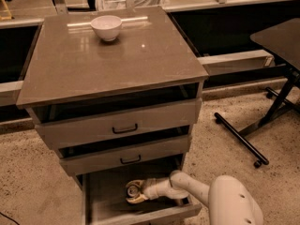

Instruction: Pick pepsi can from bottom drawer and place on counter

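Contents are hiding in shadow; cream gripper (133,192) is sitting inside the open wide grey bottom drawer (105,201), lower centre; cannot tell its grip.

My white arm (193,185) reaches in from the lower right, bent at a bulky rounded joint, with the slim forearm lying low and running leftward. At its end my gripper (133,192) sits inside the open bottom drawer (105,204), pointing left.

White bowl (106,27) upright; two upper drawers (154,118) slightly open; dark table (280,37) right, black legs (239,137).
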